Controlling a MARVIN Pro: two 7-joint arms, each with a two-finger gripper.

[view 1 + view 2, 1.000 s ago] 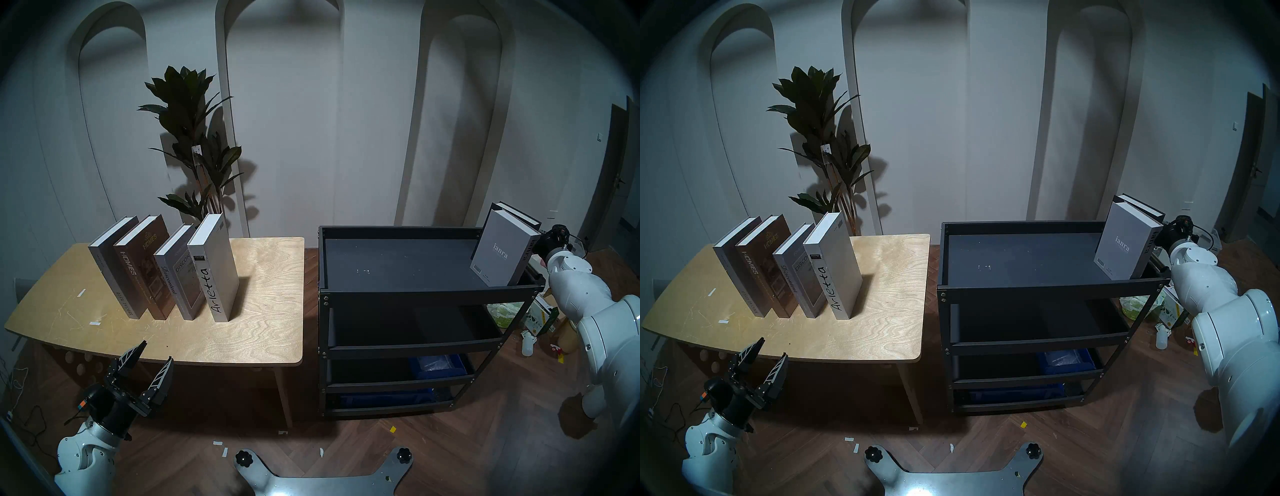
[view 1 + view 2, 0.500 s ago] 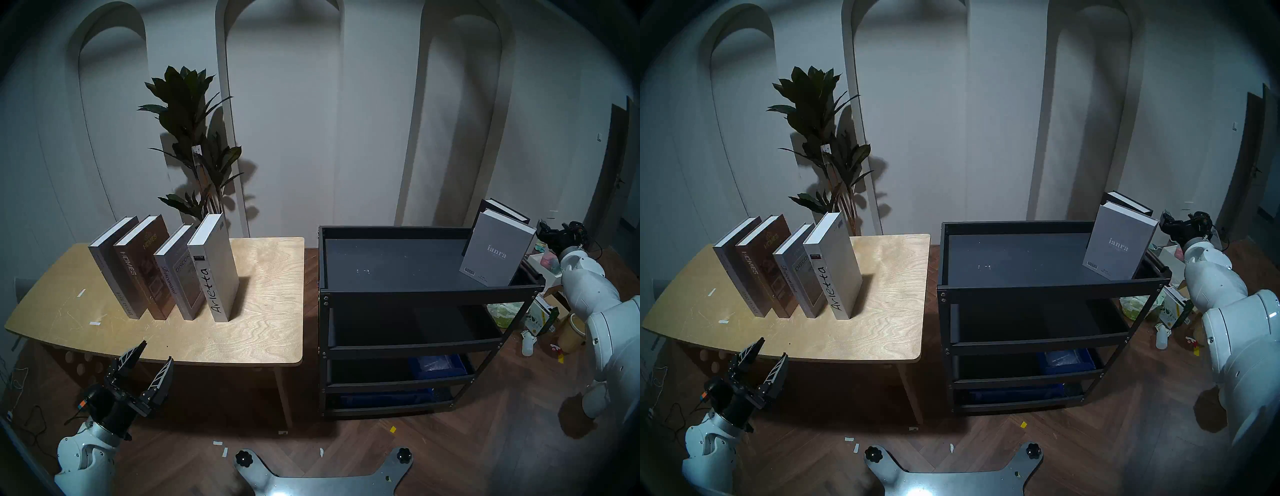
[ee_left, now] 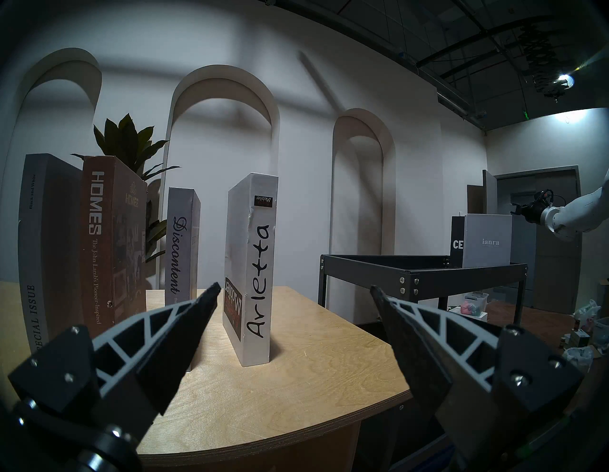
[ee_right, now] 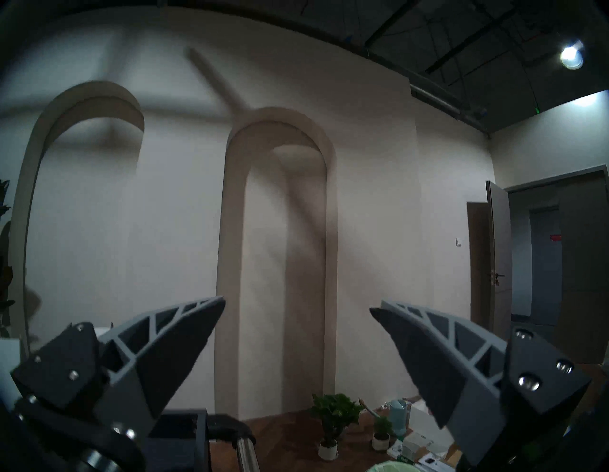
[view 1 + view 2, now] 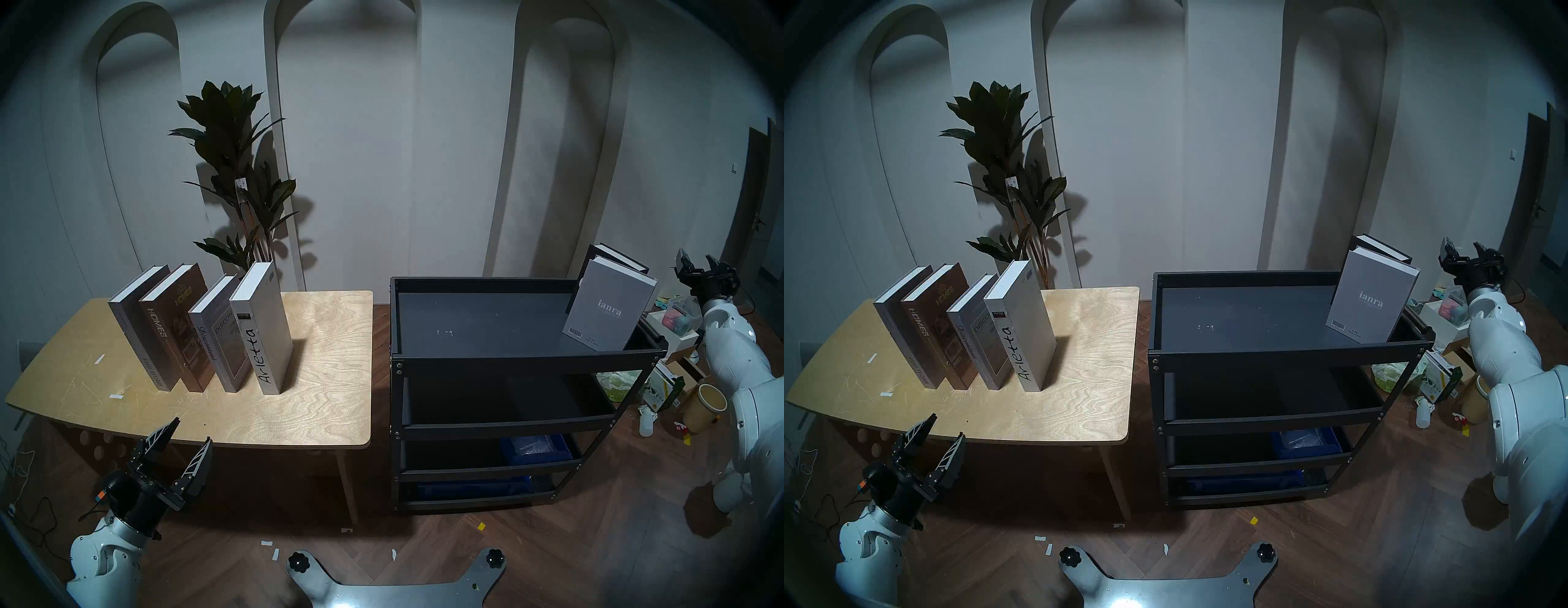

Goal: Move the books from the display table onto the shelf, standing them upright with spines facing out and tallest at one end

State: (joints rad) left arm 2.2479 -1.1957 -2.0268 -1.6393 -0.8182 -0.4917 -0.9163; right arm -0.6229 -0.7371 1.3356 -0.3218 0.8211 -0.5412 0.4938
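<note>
Nearest the robot, the left gripper (image 5: 178,441) is hovering just short of the near edge of the display table (image 5: 297,407), its jaws spread wide and gripping nothing. Beyond it on the plywood, four books are standing in a row with spines facing the robot: the grey "Special Issue" (image 5: 140,327), the brown "HOMES" (image 5: 169,327), the grey "Discontent" (image 5: 216,335) and the white "Arletta" (image 5: 265,331). All four are waiting to be carried over.

Further right, the black shelf (image 5: 526,361) is bearing two books at the far right end of its rimmed top level. The grey "ianra" (image 5: 606,305) is standing with its back cover turned toward the robot, and the black "CENTURY" (image 3: 457,242) is sitting just behind it; from here the spines seem to be pointing sideways, though the angle makes that hard to judge. So two of six are placed, perhaps needing turning.

Farthest out, the right gripper (image 5: 700,265) is hanging clear of the shelf's right end, jaws parted wide and empty.
</note>
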